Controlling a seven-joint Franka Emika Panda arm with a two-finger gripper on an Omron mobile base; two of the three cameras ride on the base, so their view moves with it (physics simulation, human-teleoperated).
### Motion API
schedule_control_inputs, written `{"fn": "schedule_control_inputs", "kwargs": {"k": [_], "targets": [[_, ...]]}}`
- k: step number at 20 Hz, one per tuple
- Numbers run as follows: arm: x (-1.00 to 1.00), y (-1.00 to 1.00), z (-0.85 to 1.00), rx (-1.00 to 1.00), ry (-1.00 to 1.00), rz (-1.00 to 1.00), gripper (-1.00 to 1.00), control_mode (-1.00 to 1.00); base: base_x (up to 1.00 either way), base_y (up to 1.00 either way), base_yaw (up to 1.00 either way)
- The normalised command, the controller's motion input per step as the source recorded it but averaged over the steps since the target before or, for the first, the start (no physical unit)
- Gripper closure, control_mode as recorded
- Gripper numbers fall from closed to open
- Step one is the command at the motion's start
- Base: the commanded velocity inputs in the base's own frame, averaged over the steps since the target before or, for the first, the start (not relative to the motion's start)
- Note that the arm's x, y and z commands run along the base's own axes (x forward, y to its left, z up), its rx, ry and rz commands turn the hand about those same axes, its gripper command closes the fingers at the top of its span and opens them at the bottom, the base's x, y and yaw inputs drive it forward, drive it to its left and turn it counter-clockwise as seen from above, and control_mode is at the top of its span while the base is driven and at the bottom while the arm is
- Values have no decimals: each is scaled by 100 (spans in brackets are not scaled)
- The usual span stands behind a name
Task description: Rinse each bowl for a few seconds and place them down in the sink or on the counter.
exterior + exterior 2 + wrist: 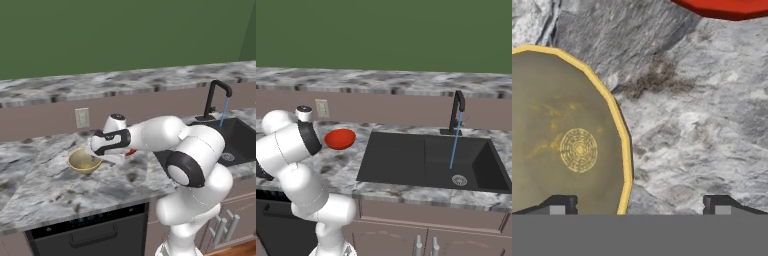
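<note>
The tan bowl [83,160] sits upright on the counter [50,190], left of the sink [242,137]. My gripper [101,154] hangs just over its right rim. In the hand view the tan bowl [567,145] fills the left side, and its yellow rim runs between the two fingertips [559,205]: one tip is over the bowl's inside, the other over bare counter [702,125]. The gripper [639,206] is open and holds nothing. The red bowl [340,138] rests on the counter just beyond, between the tan bowl and the sink [406,165]; its edge, the red bowl [727,7], shows at the hand view's top.
The black faucet [457,112] runs a thin stream of water [454,145] into the basin near the drain [459,180]. A wall outlet [82,118] sits on the backsplash behind the bowls. A dishwasher front [90,235] is below the counter edge.
</note>
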Motion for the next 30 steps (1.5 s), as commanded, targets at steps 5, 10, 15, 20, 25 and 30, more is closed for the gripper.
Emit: {"fn": "schedule_control_inputs", "kwargs": {"k": [5, 10, 15, 20, 25, 30], "targets": [[9, 11, -10, 0, 0, 2, -100, -100, 0, 0, 0], [11, 7, -12, 0, 0, 1, -100, -100, 0, 0, 0], [13, 2, -10, 0, 0, 2, -100, -100, 0, 0, 0], [11, 13, -9, 0, 0, 1, 100, -100, 0, 0, 0], [2, 5, -1, 0, 0, 1, 100, -100, 0, 0, 0], [-1, 0, 0, 0, 0, 0, 100, -100, 0, 0, 0]]}}
